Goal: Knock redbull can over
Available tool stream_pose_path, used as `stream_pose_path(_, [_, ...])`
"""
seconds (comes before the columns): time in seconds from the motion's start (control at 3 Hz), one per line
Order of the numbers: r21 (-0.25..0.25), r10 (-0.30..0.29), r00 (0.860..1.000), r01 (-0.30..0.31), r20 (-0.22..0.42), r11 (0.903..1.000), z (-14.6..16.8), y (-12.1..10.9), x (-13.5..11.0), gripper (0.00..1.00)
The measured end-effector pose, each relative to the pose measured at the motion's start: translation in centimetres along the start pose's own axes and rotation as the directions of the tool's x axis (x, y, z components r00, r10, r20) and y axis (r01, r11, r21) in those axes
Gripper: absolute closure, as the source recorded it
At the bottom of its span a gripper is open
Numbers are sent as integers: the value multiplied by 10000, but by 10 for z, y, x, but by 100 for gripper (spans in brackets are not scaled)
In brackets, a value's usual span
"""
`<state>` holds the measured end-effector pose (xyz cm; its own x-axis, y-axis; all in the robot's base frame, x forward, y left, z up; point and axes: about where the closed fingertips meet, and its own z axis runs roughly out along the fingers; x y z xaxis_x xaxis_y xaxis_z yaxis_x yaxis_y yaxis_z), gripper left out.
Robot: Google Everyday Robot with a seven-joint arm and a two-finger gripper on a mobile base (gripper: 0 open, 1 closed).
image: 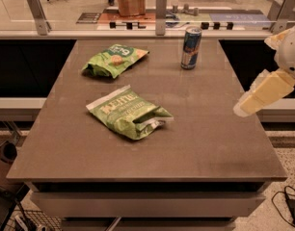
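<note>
The redbull can [191,47] stands upright near the far right of the brown table [200,138]; it is slim, blue and silver with a metal top. My arm comes in from the right edge of the camera view, pale yellow and white. Its gripper [245,106] hangs over the table's right edge, well in front of and to the right of the can, not touching it.
Two green chip bags lie on the table: one [113,59] at the far left, one [129,112] in the middle. A glass barrier with metal posts [160,6] runs behind the table. A cable [289,203] lies on the floor at the lower right.
</note>
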<state>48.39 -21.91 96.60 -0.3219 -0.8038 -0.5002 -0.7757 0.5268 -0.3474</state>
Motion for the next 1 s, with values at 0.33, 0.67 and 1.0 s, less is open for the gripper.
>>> stream_pose_path(0.33, [548,566,9918,-632,1145,9965,24,-18,3,0])
stream_pose_path(0.67, [1867,976,9627,-1474,2524,9713,-36,-60,0,0])
stream_pose_path(1.0, [2147,1486,9223,-2358,3569,9478,-107,-103,1,0])
